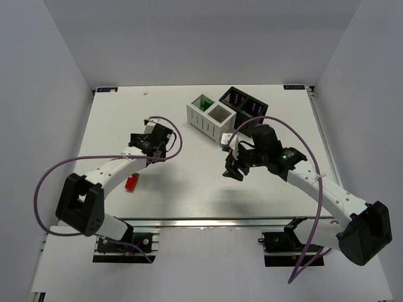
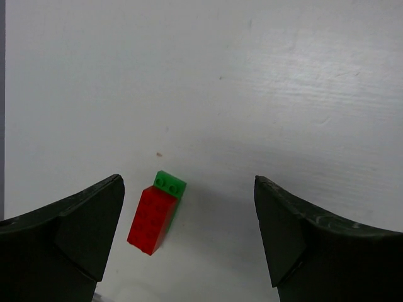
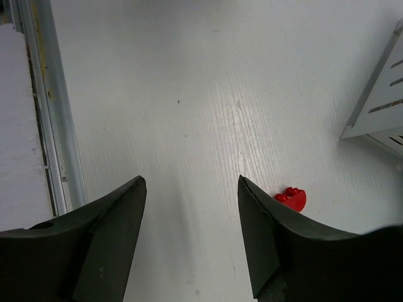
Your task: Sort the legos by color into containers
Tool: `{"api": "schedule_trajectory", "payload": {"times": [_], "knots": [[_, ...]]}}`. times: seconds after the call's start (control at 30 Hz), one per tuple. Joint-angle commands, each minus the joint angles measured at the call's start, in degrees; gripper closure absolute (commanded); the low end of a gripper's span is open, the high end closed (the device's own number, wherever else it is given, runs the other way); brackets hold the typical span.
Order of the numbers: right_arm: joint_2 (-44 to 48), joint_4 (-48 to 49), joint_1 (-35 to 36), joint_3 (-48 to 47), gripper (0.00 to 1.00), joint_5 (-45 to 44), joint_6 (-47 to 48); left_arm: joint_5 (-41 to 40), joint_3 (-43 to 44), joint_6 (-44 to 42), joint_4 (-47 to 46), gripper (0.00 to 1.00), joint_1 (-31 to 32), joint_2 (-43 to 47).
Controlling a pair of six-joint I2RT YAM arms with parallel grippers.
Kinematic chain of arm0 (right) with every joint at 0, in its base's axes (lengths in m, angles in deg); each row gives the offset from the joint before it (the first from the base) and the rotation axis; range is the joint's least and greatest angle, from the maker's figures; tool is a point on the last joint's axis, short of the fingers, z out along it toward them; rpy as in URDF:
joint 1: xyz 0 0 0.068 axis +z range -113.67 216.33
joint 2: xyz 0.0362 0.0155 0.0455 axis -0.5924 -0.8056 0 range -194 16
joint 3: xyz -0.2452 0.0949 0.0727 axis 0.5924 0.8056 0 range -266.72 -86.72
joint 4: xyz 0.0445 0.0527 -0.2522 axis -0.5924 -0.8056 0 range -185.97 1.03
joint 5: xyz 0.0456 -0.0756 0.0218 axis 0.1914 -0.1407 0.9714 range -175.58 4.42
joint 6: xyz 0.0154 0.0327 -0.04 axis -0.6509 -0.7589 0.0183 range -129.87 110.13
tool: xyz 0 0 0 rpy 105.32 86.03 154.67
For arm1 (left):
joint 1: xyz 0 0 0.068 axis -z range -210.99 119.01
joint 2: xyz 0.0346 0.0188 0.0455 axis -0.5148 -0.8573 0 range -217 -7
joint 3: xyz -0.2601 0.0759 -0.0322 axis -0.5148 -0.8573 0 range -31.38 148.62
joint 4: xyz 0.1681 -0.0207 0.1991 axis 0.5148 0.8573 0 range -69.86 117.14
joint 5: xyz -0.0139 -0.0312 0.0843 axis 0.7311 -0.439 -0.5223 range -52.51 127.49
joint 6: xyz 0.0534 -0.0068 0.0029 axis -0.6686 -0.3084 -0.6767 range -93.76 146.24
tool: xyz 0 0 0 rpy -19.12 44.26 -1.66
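- Our left tool [image 2: 189,189] hangs wide and empty over the counter [image 2: 283,94]. Between its fingers lie a red brick [image 2: 151,219] and a green brick [image 2: 170,183], touching and perhaps clipped together; we cannot tell.
- Our right tool [image 3: 191,189] is also spread and holds nothing. A small red piece [image 3: 291,199] sits just beside one finger, near the white bin [image 3: 378,107].
- The black bin [image 1: 244,95] stands beside the white one.
- We judge the bricks light, stiff and slick, best pinched across their flat long sides.
- We can read no writing.
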Motion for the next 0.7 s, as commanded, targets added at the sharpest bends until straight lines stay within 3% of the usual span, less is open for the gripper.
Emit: {"api": "schedule_trajectory", "payload": {"times": [0.0, 0.13, 0.33, 0.67], "knots": [[1.8, 1.8, 0.5, 0.7, 0.35, -1.5, 0.6, -4.2, 0.1, 4.5, 6.8, 0.07, -0.5, -1.6], [2.0, 1.9, 0.9, 0.8, 0.36, -2.0, 0.7, -2.0, -0.7, 4.2, 6.9, 0.07, -4.3, -3.7], [2.1, 2.5, 1.5, 1.0, 0.37, -3.3, 0.8, 9.5, -2.6, 2.2, 4.9, 0.13, -11.7, -6.4], [2.0, 3.0, 1.9, 1.4, 0.37, -4.0, 0.9, 18.7, -4.8, 1.9, 4.2, 0.15, -13.0, -10.6]]}}
